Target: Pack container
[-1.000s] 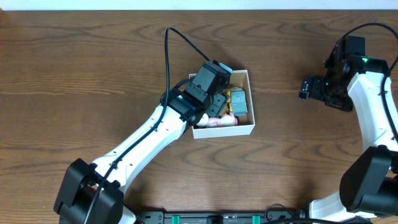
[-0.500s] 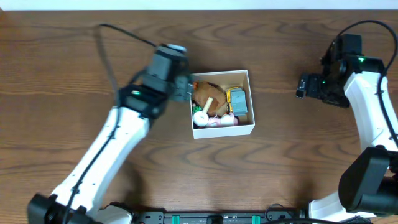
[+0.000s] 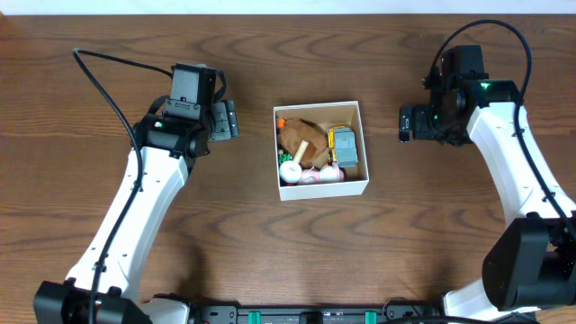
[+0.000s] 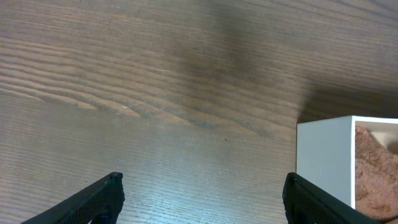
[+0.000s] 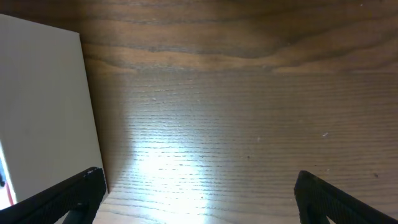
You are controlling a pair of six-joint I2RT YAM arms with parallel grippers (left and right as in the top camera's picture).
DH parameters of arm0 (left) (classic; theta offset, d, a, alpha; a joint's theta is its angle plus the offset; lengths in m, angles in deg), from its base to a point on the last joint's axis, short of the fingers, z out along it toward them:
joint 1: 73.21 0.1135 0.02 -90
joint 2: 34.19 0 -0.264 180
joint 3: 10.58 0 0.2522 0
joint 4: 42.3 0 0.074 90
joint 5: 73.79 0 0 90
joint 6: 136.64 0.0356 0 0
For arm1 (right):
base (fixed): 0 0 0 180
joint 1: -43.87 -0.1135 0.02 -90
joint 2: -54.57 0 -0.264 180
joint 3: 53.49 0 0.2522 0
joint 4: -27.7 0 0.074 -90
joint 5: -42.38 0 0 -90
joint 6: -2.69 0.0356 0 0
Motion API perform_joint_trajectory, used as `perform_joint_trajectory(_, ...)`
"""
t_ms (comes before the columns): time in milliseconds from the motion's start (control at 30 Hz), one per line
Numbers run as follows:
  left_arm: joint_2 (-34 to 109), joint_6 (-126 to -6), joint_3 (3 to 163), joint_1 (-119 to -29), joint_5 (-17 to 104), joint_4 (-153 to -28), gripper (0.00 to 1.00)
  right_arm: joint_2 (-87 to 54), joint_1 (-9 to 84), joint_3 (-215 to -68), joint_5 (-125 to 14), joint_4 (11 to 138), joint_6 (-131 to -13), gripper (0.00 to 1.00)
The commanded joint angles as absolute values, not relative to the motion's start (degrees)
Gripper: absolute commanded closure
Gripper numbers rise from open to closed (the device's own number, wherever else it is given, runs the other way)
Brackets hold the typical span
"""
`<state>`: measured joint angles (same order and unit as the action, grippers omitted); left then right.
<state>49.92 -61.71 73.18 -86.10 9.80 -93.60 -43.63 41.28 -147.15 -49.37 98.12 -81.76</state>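
The container (image 3: 363,148) is a square white cardboard box at the table's middle, holding several small toys: a brown one (image 3: 300,133), a grey-and-yellow one (image 3: 345,147) and a pink-white one (image 3: 319,175). My left gripper (image 3: 229,120) is open and empty, a short way left of the box. Its wrist view shows the box's white wall (image 4: 323,158) at the right, with the gripper (image 4: 202,196) over bare wood. My right gripper (image 3: 407,123) is open and empty, just right of the box. Its wrist view shows the box wall (image 5: 43,106) at the left beside the gripper (image 5: 199,193).
The brown wooden table (image 3: 108,54) stretches around the box on all sides. The table's far edge runs along the top of the overhead view. Black cables loop from both arms.
My left gripper has pulled out of the box and swung left, well away from it. My right gripper has moved left, closer to the box's right wall.
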Motion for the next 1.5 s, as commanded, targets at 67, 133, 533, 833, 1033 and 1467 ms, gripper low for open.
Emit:
perform_joint_trajectory(67, 50.6, -62.4, 72.7, -85.9, 9.5, -93.8, 0.18, -43.5, 40.8, -147.0, -49.5, 98.0, -82.7, 0.01)
perform_joint_trajectory(133, 50.7, -62.4, 72.7, -85.9, 9.5, -93.8, 0.17, -43.5, 40.8, -146.9, -49.5, 98.0, -82.7, 0.01)
perform_joint_trajectory(533, 50.7, -62.4, 72.7, -85.8, 9.2, -92.4, 0.02, -43.5, 40.8, -146.9, -44.9, 86.3, -82.7, 0.01)
perform_joint_trajectory(833, 48.0, -62.4, 72.7, -81.7, 4.6, -86.0, 0.02, -40.9, 40.9, -146.9, -44.6, 74.5, -77.4, 0.01)
perform_joint_trajectory(1033, 37.9, -62.4, 70.2, -81.6, 5.2, -88.0, 0.02, -32.7, 40.8, -144.0, -41.5, 75.9, -75.9, 0.01)
perform_joint_trajectory(1467, 2.2, -62.4, 46.0, -81.7, 9.8, -84.7, 0.02, 6.5, 40.8, -110.3, -38.0, 63.7, -75.3, 0.01)
